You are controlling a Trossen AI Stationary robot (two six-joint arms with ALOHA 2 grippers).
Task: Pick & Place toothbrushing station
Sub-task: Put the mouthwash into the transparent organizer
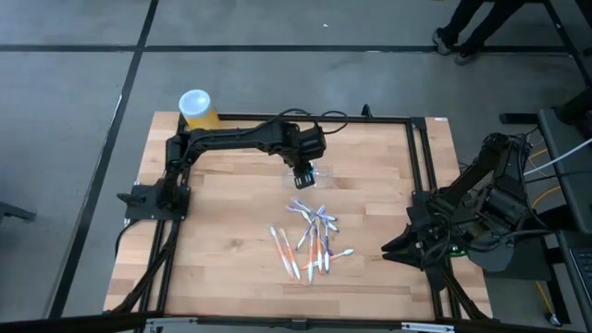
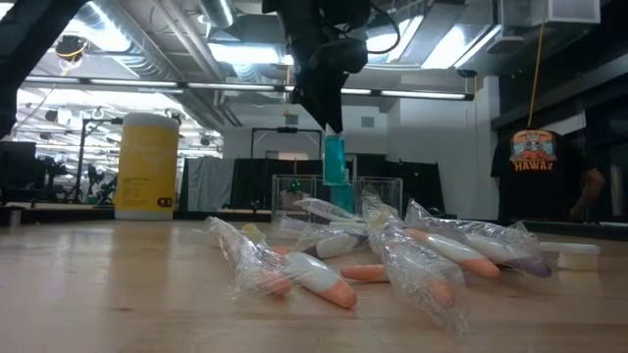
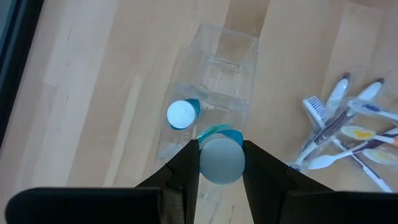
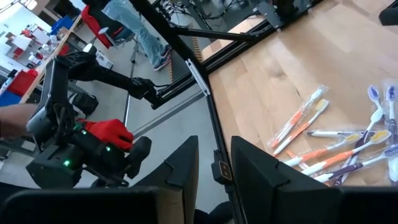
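The toothbrushing station (image 3: 227, 68) is a clear plastic holder of joined compartments, resting on the wood at mid table; it also shows in the high view (image 1: 324, 176) and the low view (image 2: 378, 191). A blue tube with a white cap (image 3: 181, 114) stands in one compartment. My left gripper (image 3: 221, 150) is over the holder's end, shut on a teal tube with a pale round top (image 3: 221, 160); the gripper also shows in the high view (image 1: 303, 174) and the low view (image 2: 332, 123). My right gripper (image 4: 215, 168) waits just inside the table's right edge (image 1: 398, 248), a narrow gap between its fingers, empty. My left gripper pinches the teal tube between its two fingers, on the sides just below its round top (image 3: 219, 133). The fingers (image 3: 186, 165) come from above, pointing down. The tube (image 2: 335, 160) hangs upright below them; whether its lower end is inside a compartment, I cannot tell.
Several wrapped toothbrushes (image 1: 313, 240) lie in a heap nearer the front, also in the low view (image 2: 392, 250). A yellow cylinder with a white lid (image 1: 197, 109) stands at the far left corner. A black frame (image 1: 416, 166) borders the table. People stand beyond it (image 2: 538, 167).
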